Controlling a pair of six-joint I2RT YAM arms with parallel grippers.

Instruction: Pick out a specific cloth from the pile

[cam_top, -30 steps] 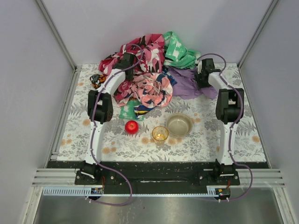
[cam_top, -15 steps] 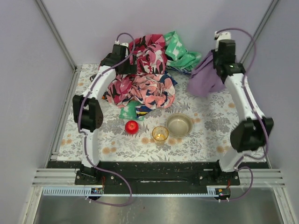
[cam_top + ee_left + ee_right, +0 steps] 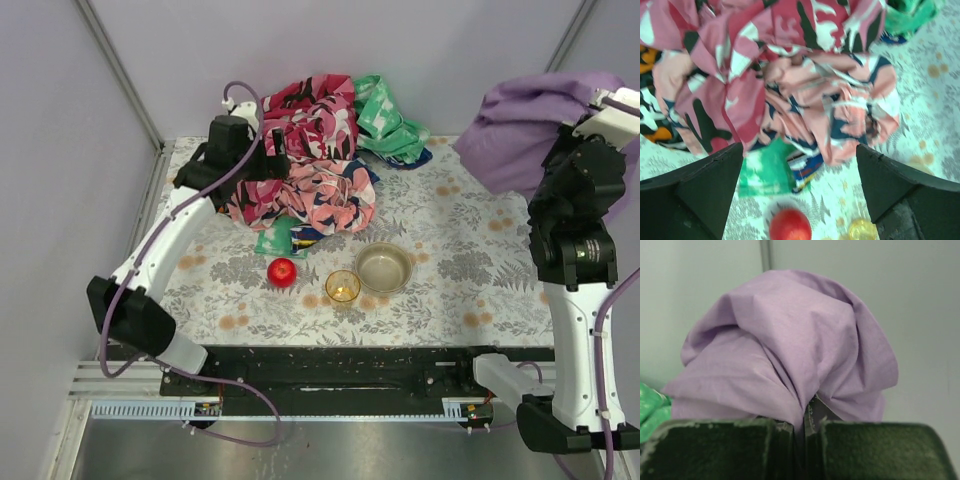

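Note:
The lavender cloth [image 3: 530, 130] hangs bunched in the air at the right, clear of the table, pinched at one fold. My right gripper [image 3: 802, 427] is shut on that fold, and the cloth [image 3: 790, 350] fills its wrist view. From above, the right gripper [image 3: 603, 108] is in plain view against the fabric. The pile [image 3: 310, 170] of camouflage, floral and green fabrics lies at the back middle of the table. My left gripper [image 3: 272, 160] hovers over the pile's left side, open and holding nothing. In its wrist view the left gripper [image 3: 799, 150] frames the pile [image 3: 790, 75].
A red apple [image 3: 282, 270], an amber glass cup [image 3: 342, 286] and a steel bowl [image 3: 384, 267] stand in front of the pile. The apple [image 3: 790, 225] also shows below the left fingers. A green-white cloth [image 3: 385, 120] lies at the pile's back right. Grey walls close in the table.
My right arm has lifted the lavender cloth from beside the pile up and to the right, off the table. My left gripper has opened and drawn back from the pile.

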